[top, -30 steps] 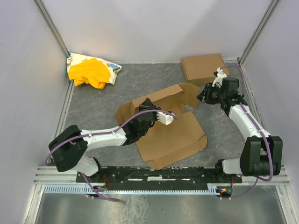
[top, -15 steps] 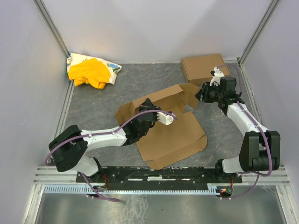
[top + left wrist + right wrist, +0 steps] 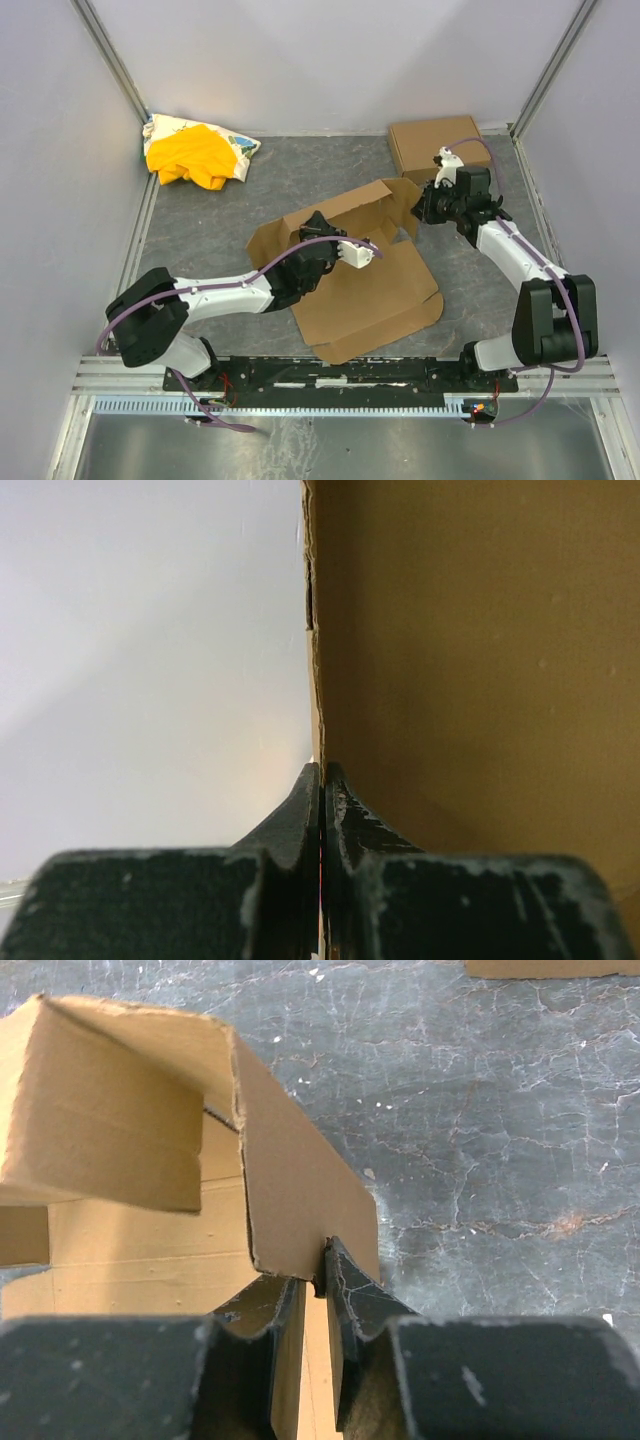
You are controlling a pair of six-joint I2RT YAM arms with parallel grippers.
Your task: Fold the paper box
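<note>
As it is seen from above, the paper box (image 3: pixel 375 295) is spread at the middle of the table (image 3: pixel 300 170). Its raised back wall runs from near-left to far-right. The wall's middle is clamped by the left gripper (image 3: pixel 362 252), and its far-right end flap is met by the right gripper (image 3: pixel 422 207), the nearer arm to that end.

From the left wrist, both fingers are seen pressed together on the cardboard's edge, with the panel rising to their right.

From the right wrist, the upright flap is straddled closely by the jaws, but a finished pinch cannot be told. The next fold is judged to turn this flap inward, toward the left.
</note>
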